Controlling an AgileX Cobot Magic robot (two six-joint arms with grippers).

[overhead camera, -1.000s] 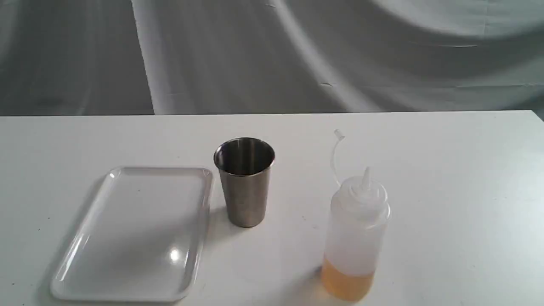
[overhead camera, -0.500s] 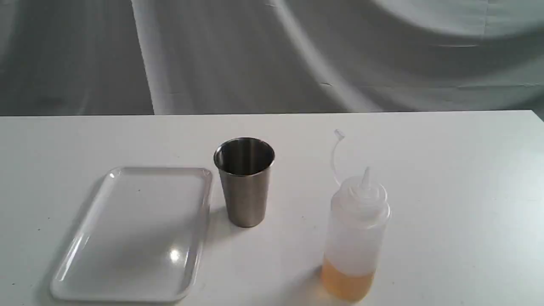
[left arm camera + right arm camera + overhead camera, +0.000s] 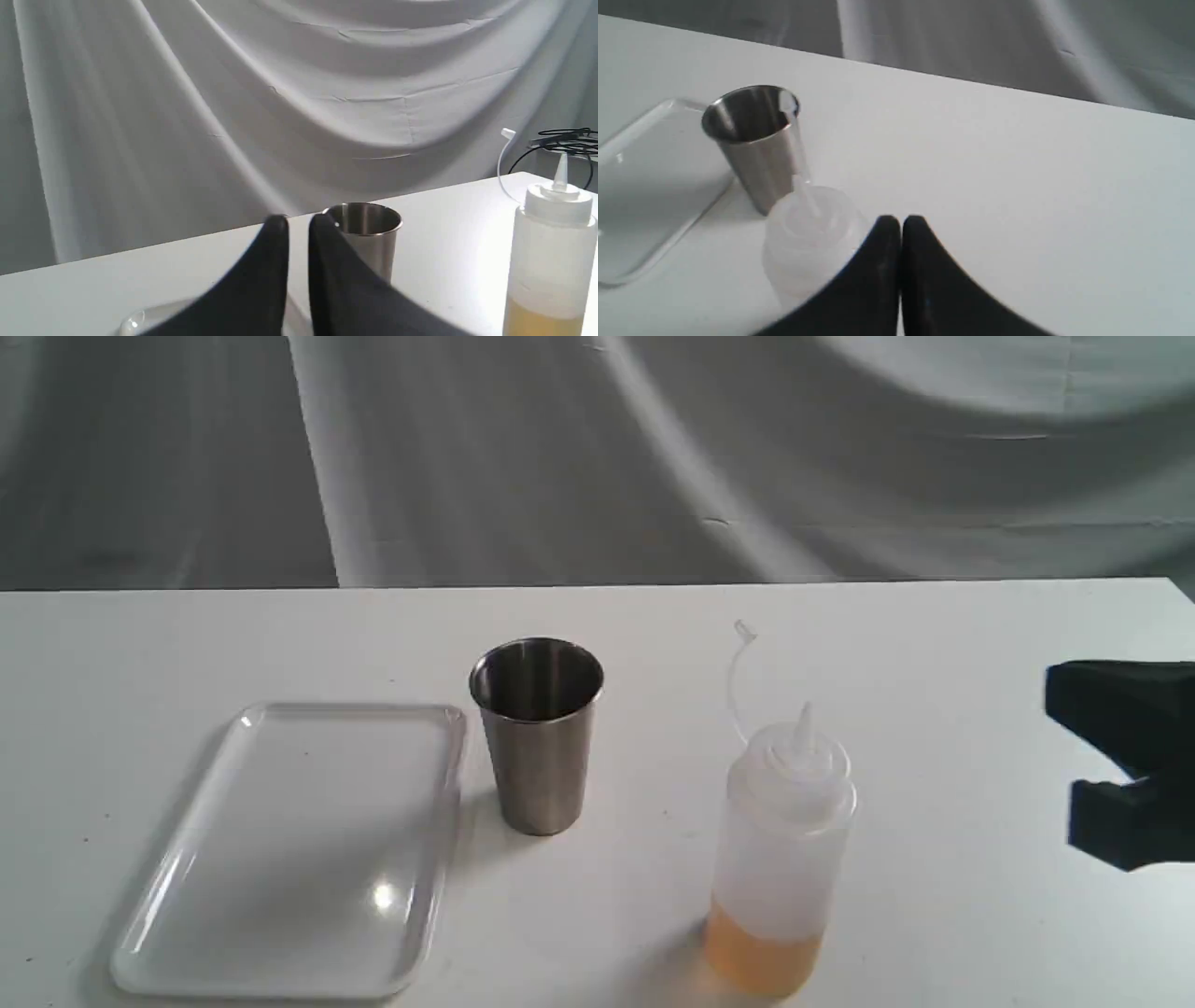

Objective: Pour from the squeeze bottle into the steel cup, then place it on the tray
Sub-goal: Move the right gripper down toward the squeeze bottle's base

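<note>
Bottle standing untouched, right arm coming in with its tips together.

Nearest the front edge, the translucent white plastic squeeze bottle with amber liquid (image 3: 782,859) is standing tall and could tip if the closed, empty right gripper (image 3: 901,221) is nudging it before opening; mid-bench are the brushed-steel tapered cup (image 3: 538,733) and glossy white rectangular tray (image 3: 280,859); the left gripper (image 3: 298,223) is sitting nearly closed, empty.

Showed two matte black plastic tools, left tool (image 3: 297,224) and right tool (image 3: 901,223), each with two smooth fingers tapering to rounded tips; bore no visible markings, screws or cables.
</note>
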